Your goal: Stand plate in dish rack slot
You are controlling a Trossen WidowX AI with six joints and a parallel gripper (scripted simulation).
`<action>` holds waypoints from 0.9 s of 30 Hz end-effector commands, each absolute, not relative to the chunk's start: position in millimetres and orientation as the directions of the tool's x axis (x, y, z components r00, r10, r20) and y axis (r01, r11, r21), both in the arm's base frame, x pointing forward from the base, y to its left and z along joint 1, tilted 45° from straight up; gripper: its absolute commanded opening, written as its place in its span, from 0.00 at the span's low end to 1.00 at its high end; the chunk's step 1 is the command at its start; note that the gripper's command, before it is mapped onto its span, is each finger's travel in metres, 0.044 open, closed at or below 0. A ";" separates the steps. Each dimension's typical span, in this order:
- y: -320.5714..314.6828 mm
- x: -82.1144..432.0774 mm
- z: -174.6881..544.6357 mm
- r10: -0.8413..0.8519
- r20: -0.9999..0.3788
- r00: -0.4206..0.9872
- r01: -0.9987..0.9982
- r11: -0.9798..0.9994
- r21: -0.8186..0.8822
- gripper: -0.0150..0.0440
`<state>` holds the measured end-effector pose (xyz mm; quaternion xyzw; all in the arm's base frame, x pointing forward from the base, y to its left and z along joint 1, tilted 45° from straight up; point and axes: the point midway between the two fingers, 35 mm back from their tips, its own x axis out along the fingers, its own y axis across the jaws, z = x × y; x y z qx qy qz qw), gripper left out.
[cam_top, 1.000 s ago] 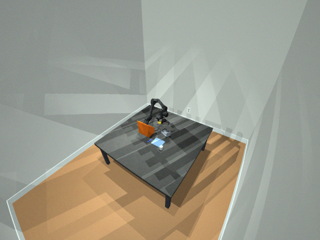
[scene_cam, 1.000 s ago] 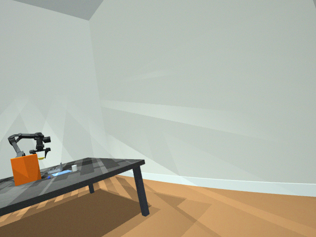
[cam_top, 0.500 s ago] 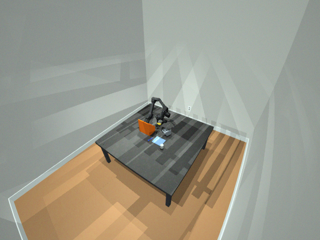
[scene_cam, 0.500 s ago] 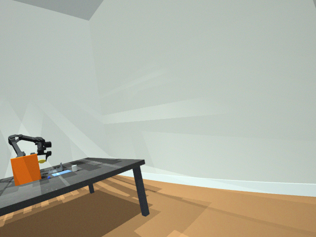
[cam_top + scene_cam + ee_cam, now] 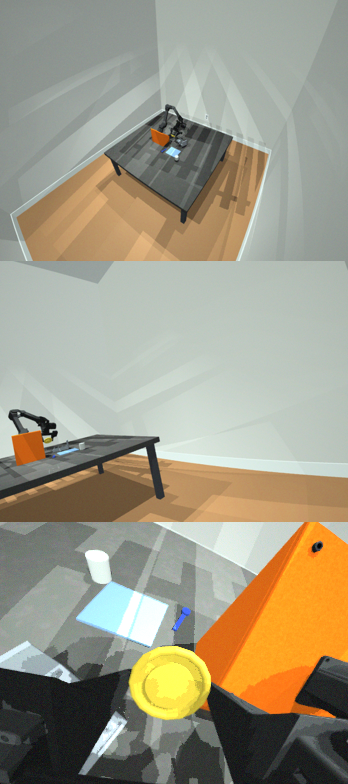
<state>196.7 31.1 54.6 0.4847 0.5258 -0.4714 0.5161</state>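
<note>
The yellow round plate (image 5: 173,135) (image 5: 48,440) (image 5: 170,683) is held up in the air and tilted, with its face towards the wrist camera. My gripper (image 5: 170,680) is shut on the plate, with one dark finger at each side of its rim. The grey dish rack (image 5: 183,142) (image 5: 60,448) stands on the table, to the right of the plate in the top view. Only parts of the rack (image 5: 26,658) show in the wrist view, behind and beside the left finger. The plate is clear of the rack, and the slots are too small or hidden to make out.
An upright orange panel (image 5: 159,137) (image 5: 28,448) (image 5: 280,637) stands close to the arm, right of the plate in the wrist view. A light blue flat square (image 5: 173,152) (image 5: 67,451) (image 5: 122,614), a white cylinder (image 5: 176,158) (image 5: 82,446) (image 5: 98,567) and a small blue object (image 5: 163,150) (image 5: 54,456) (image 5: 180,619) lie beyond the rack.
</note>
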 end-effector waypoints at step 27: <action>51.7 221.0 38.0 -0.332 -0.838 0.433 0.867 0.408 0.286 0.25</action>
